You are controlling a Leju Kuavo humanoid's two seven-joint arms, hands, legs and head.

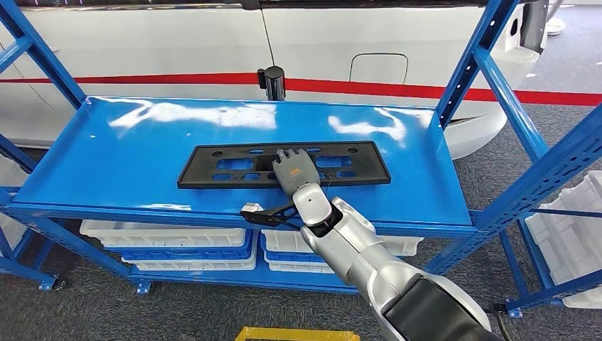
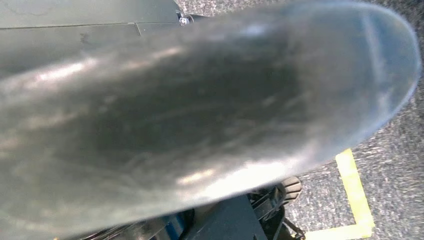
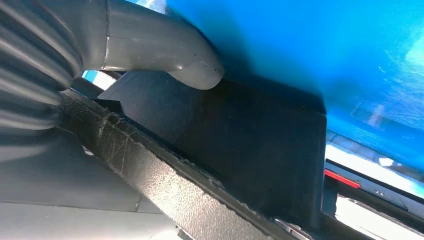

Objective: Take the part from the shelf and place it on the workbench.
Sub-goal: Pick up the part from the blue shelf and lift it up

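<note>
Blue shelf (image 1: 106, 163) in front of a white car (image 1: 177, 42), and we've got our right hand (image 1: 294, 170) lying on the black part (image 1: 213, 167), which sits flat mid-shelf; can't tell if it's actually gripping, so lifting and the worktop drop-off are left.

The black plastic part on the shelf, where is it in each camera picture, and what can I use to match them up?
Head view: the black plastic part lies flat mid-picture on the blue shelf, the right hand resting on its near edge.
Left wrist view: not in it.
Right wrist view: the part runs across the picture's middle, close up, beside the hand's grey thumb.
Shared landmark: the blue shelf.
</note>
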